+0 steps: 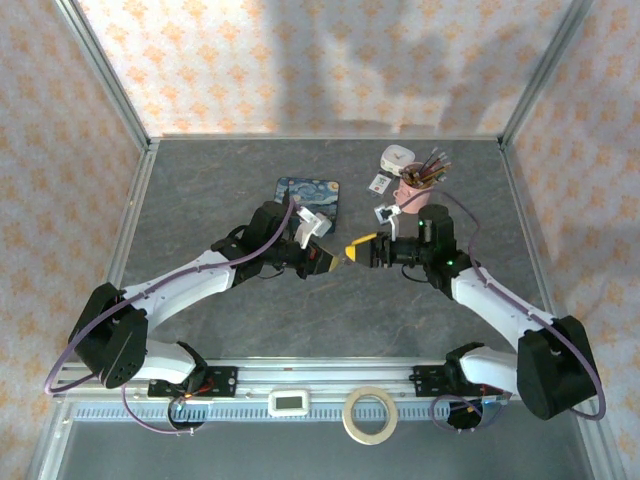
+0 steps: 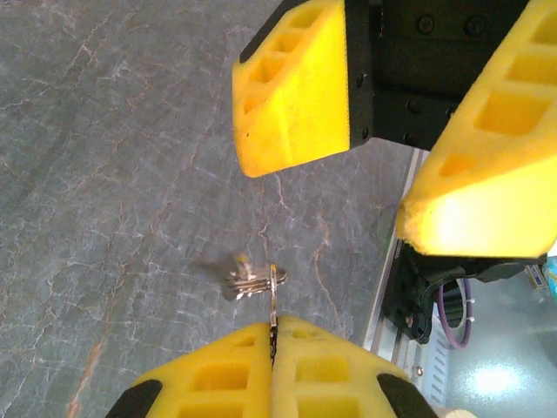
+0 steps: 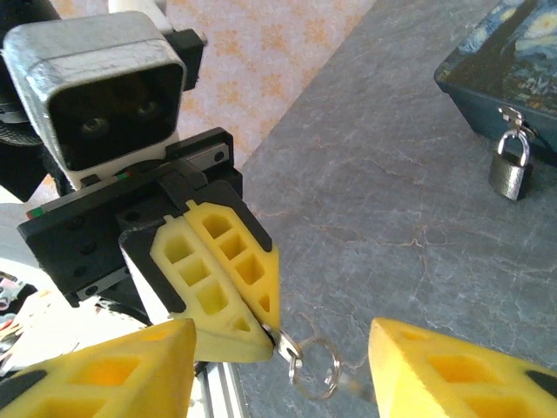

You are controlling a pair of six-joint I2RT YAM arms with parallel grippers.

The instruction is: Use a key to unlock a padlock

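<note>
left gripper [image 2: 273, 326]: two bumpy yellow fingers pressed together, pinching the key
key [image 2: 248, 280]: one, thin shiny metal, on a round ring, high above the table [image 2: 104, 174]
right gripper [image 2: 335, 187]: two yellow fingers spread wide, near the key
padlock [image 3: 509, 172]: one, small, grey metal, hanging on the blue tin [image 3: 487, 78]

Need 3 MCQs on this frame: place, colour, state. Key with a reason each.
1. The padlock is: A at the blue tin's side; B on top of the tin; C far from the tin.
2. Fingers of the left hand are: A red; B yellow; C green.
3. The left hand is: A open; B shut on the padlock; C shut on the key.
1 A: it sits beside the tin's wall. 2 B: the pads are yellow. 3 C: fingertips meet on the key.
</note>
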